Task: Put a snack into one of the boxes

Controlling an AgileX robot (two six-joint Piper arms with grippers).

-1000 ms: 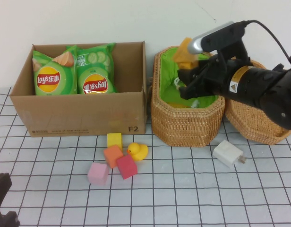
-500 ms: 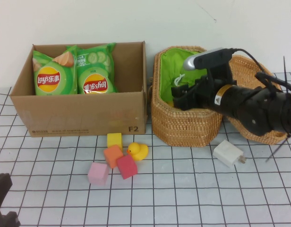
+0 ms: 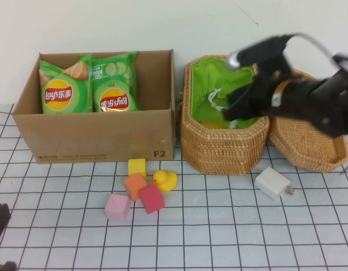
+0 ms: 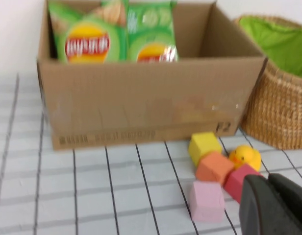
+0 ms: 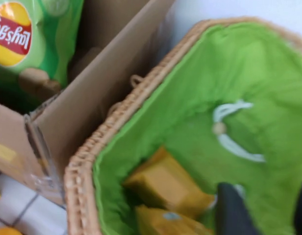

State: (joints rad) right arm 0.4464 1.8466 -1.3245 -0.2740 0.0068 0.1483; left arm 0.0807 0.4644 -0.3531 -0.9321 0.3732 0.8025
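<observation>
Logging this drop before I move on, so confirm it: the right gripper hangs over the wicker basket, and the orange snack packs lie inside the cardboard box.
One detail is wrong. The orange snack packs lie inside the wicker basket, on its green lining, as the right wrist view shows. The cardboard box holds only green chip bags. The right gripper does hang over the basket; the left gripper is moving at the left edge, away from the toy blocks.

Open-topped wicker basket [image 3: 222,148], right gripper [image 3: 237,107] overhead; cardboard box [image 3: 100,135] close alongside, bags inside.
</observation>
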